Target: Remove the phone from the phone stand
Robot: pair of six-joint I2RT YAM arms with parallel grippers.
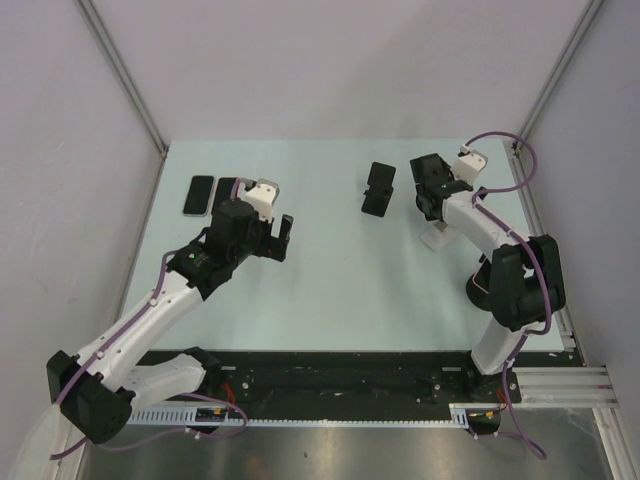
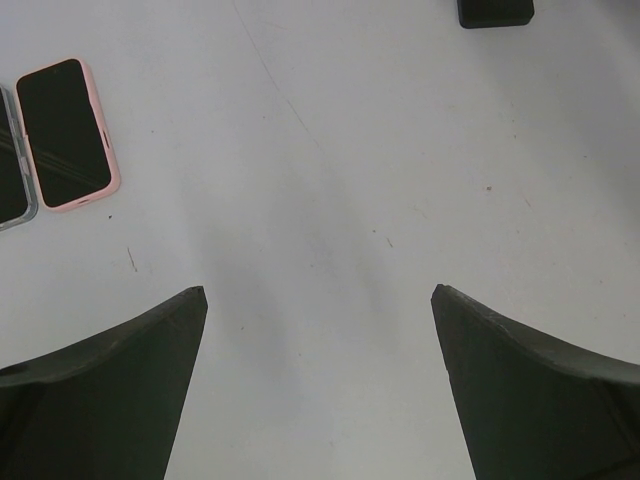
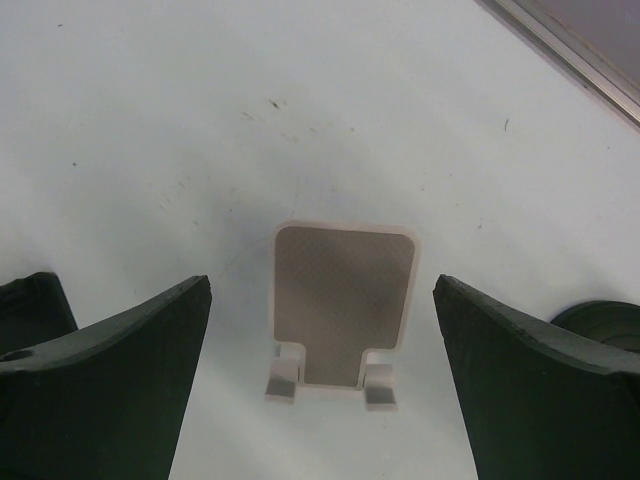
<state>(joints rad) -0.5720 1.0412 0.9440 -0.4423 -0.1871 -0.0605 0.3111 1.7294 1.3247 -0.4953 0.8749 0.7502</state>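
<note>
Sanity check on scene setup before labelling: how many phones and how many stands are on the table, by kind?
Phones: 2 (pink-cased phone, grey-edged phone)
Stands: 2 (black stand, white stand)
Total: 4

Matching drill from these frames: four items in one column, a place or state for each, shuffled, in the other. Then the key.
1. pink-cased phone
2. white stand
3. black stand
4. left gripper

A. empty, below the right gripper
B. open above the table, holding nothing
C. lying flat at the table's far left
D. mid-table, toward the far side

Pairs: 1-C, 2-A, 3-D, 4-B
</note>
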